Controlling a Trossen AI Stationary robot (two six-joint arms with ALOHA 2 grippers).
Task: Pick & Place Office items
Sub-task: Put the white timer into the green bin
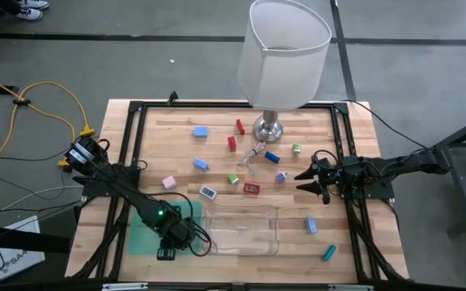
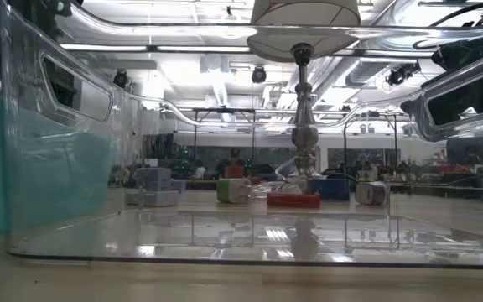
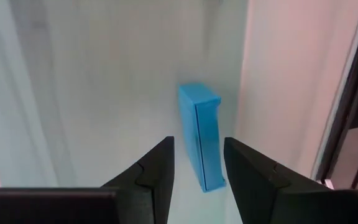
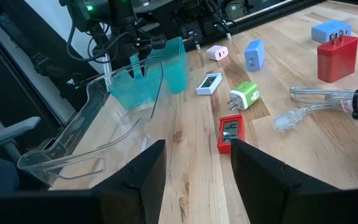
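My left gripper [image 1: 167, 240] hangs over the green bin [image 1: 140, 230] at the table's near left, fingers pointing down and open. In its wrist view a blue block [image 3: 201, 138] lies in the bin, and the gripper [image 3: 197, 168] has one finger on each side of its near end. My right gripper [image 1: 304, 179] is open and hovers over the table's right middle; its wrist view [image 4: 194, 168] looks down on a flat red piece [image 4: 230, 134] and a green plug [image 4: 246, 95]. More small pieces lie scattered on the wood.
A clear plastic tray [image 1: 241, 230] sits near the front edge, right of the bin. The white-shaded lamp [image 1: 285, 52] stands at the far middle on a silver base [image 1: 269, 128], with a clear cable [image 1: 253, 153] beside it. Blue [image 1: 311, 225] and teal [image 1: 329, 253] pieces lie near right.
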